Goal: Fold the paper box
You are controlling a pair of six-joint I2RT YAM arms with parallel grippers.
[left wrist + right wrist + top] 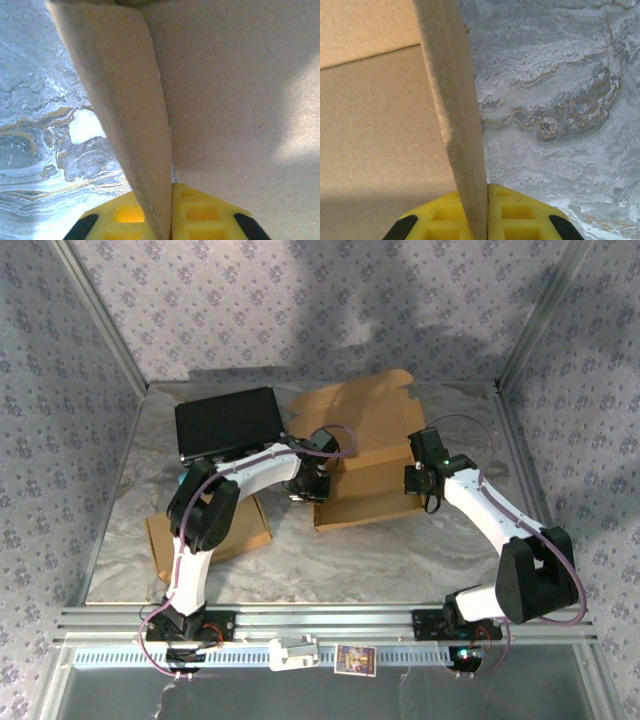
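The brown paper box [362, 445] lies part-folded in the middle of the table, its back panel flat and its front wall [365, 502] raised. My left gripper [304, 486] is at the box's left end. In the left wrist view a cardboard side flap [127, 100] stands on edge, and my left gripper [170, 192] is shut on it. My right gripper [420, 480] is at the box's right end. The right wrist view has the right side flap [454, 95] pinched upright in my right gripper [486, 192], with the box's floor panel [370, 130] to its left.
A black box [228, 422] stands at the back left, close to the left arm. A second flat cardboard piece [215, 532] lies under the left arm near the front left. The marbled table top [390, 560] runs to a metal rail [330, 621] at the near edge.
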